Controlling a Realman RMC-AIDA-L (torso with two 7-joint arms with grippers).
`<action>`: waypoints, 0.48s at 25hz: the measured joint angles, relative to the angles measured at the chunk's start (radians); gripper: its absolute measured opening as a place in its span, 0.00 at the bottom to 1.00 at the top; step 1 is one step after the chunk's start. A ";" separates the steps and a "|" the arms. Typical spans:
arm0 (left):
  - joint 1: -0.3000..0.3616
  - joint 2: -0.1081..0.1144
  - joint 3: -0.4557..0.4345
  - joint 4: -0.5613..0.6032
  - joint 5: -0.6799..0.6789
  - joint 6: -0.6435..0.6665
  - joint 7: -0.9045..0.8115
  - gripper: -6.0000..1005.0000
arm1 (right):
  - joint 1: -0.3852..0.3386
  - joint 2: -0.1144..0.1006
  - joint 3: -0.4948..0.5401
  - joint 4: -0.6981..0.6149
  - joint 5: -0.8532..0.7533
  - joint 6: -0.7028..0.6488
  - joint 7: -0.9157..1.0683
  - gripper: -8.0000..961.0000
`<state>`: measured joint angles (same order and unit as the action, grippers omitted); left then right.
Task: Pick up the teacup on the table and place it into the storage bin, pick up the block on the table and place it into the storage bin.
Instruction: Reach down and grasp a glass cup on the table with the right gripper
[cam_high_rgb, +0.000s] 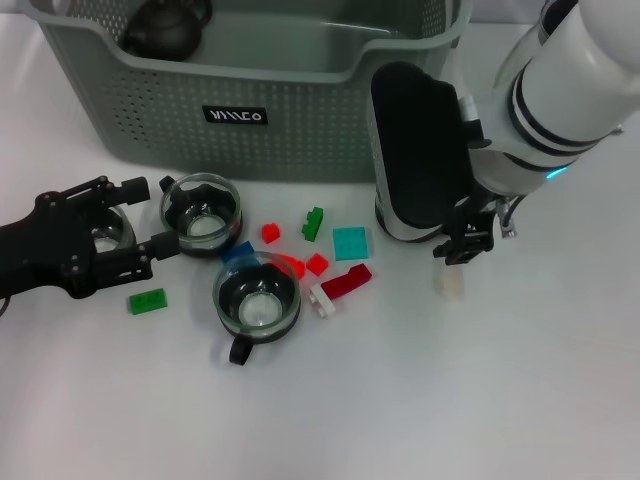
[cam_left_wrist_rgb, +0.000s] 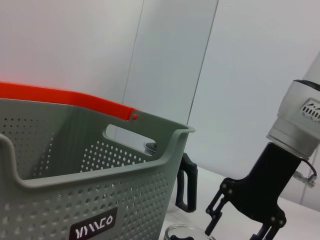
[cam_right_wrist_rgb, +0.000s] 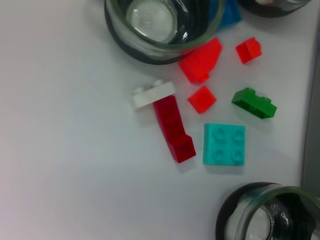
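The grey-green storage bin (cam_high_rgb: 300, 110) stands at the back and holds a black teapot (cam_high_rgb: 165, 28); it also shows in the left wrist view (cam_left_wrist_rgb: 100, 175). My left gripper (cam_high_rgb: 145, 218) is raised above the table at the left, open, with a glass teacup (cam_high_rgb: 108, 228) on the table below it. Two more teacups (cam_high_rgb: 202, 213) (cam_high_rgb: 257, 297) stand beside it. Several coloured blocks lie mid-table, among them a teal block (cam_high_rgb: 350, 242) (cam_right_wrist_rgb: 224, 144) and a dark red one (cam_high_rgb: 346, 281) (cam_right_wrist_rgb: 173, 128). My right gripper (cam_high_rgb: 463, 243) (cam_left_wrist_rgb: 239, 227) hovers open just above a pale block (cam_high_rgb: 450, 285).
A glass carafe with a black handle (cam_high_rgb: 418, 150) (cam_left_wrist_rgb: 185, 184) stands against the bin's front right, close to my right arm. A green block (cam_high_rgb: 148, 300) lies near the left gripper. Bare white table lies in front and to the right.
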<state>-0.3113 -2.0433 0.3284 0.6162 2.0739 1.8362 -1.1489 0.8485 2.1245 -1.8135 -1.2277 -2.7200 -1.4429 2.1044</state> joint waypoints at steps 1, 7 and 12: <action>0.000 0.000 0.000 0.000 0.000 0.000 0.000 0.84 | 0.000 0.000 -0.001 0.004 0.000 0.005 0.001 0.71; 0.000 0.000 0.000 0.000 0.000 -0.001 0.000 0.84 | 0.002 0.000 -0.030 0.052 0.012 0.037 0.003 0.71; 0.000 -0.001 0.000 0.001 0.000 -0.011 0.000 0.84 | 0.012 0.000 -0.055 0.090 0.045 0.043 0.005 0.71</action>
<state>-0.3113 -2.0440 0.3282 0.6167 2.0739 1.8256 -1.1489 0.8608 2.1243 -1.8687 -1.1374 -2.6753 -1.3994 2.1092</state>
